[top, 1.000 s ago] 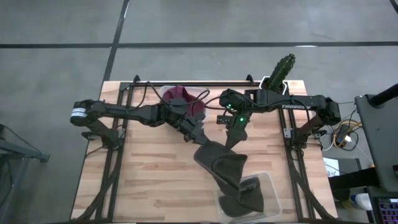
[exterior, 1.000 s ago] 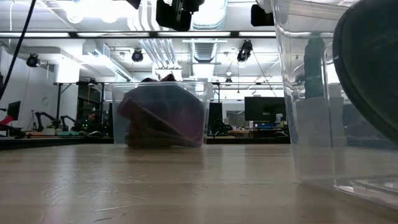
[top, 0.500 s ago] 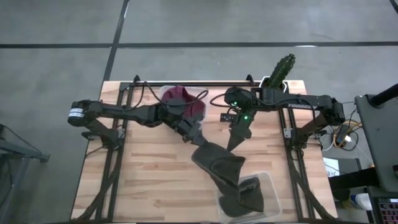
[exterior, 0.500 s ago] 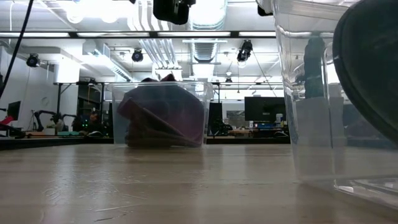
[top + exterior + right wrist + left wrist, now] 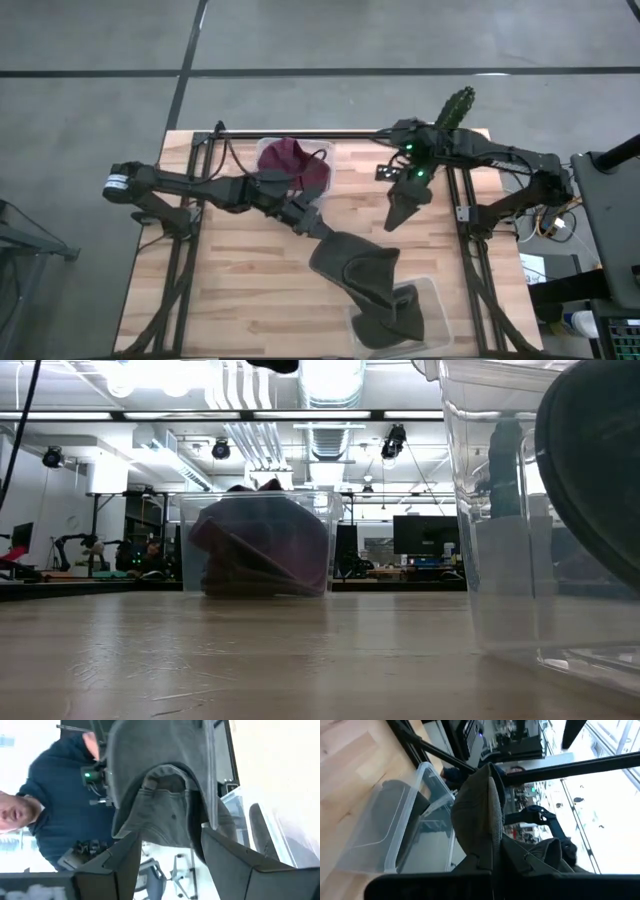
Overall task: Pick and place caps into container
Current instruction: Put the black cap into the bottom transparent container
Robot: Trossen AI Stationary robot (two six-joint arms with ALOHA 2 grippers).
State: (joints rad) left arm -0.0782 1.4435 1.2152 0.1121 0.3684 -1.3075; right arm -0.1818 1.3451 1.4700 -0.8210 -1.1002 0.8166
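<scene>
Over the wooden table (image 5: 240, 270), left gripper (image 5: 318, 226) clamps an olive-grey cap (image 5: 358, 268) (above the clear container (image 5: 438, 300)); right gripper (image 5: 398, 213) hangs spread, empty.

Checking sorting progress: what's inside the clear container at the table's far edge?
Maroon caps fill the far container; folds overlap, so their count is hidden.

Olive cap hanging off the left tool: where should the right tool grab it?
Probably the free edge nearest the right tool, approached from the table's right: the left tool pinches the olive cap at its opposite end, leaving that side unobstructed.
</scene>
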